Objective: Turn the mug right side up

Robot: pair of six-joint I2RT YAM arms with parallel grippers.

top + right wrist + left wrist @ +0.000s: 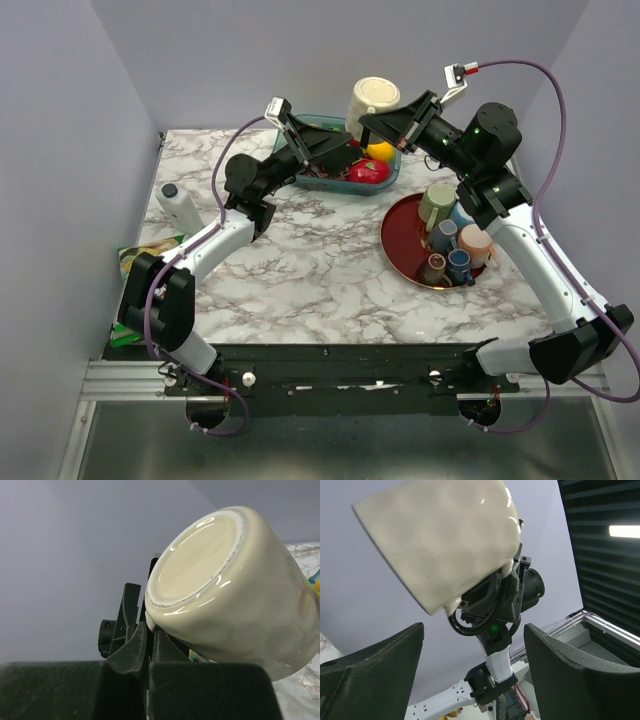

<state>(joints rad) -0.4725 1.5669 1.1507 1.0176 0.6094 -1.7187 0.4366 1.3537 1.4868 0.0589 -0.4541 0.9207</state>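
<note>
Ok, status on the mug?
Right end effector shut on mug, aloft, base up. Left end effector open, nearby. Nothing blocking.

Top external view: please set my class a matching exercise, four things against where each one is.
1 cream mug
2 small cups
3 white bottle
4 yellow fruit

A in the teal basket
B held by the right gripper
C on the red plate
D on the table, far left

Pairs: 1-B, 2-C, 3-D, 4-A
</note>
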